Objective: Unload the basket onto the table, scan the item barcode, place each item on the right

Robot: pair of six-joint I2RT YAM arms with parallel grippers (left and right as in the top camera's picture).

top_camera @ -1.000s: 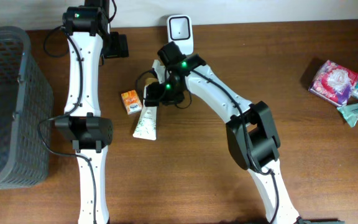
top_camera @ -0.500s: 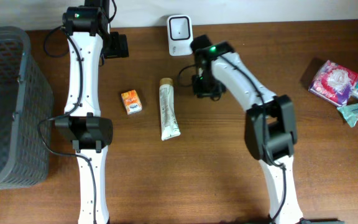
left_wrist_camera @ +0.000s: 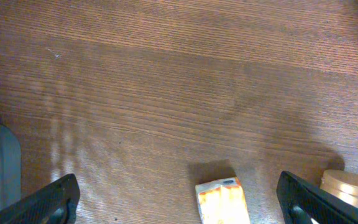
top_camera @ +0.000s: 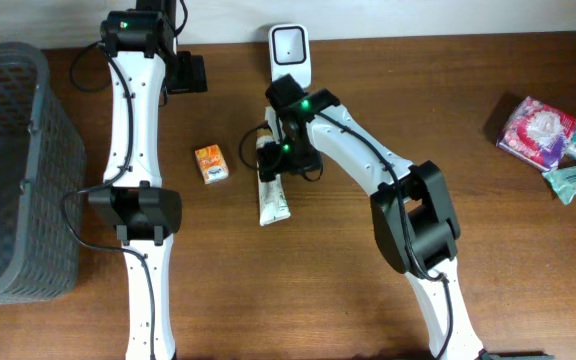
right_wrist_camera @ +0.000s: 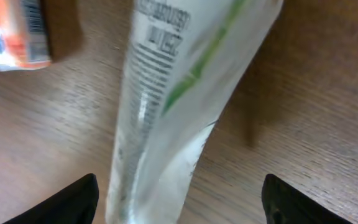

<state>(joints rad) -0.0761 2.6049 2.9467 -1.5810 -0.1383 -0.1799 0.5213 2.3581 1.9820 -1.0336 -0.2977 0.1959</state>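
Overhead: the white plastic tube with green print [top_camera: 273, 200] lies beside a small orange carton [top_camera: 211, 163], near the white scanner [top_camera: 290, 48], with the right gripper [top_camera: 271, 165] over its capped end. Left wrist — the left gripper [left_wrist_camera: 179, 200] is spread wide and empty. Right wrist — jaws apart astride the tube, its black lettering too blurred to read.

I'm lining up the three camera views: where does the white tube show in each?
Overhead: white tube lies mid-table, lengthwise up the picture.
Left wrist: only its tan cap, at the lower right edge.
Right wrist: tube fills the middle, blurred.
Shared landmark: orange box, left of the tube in all three.
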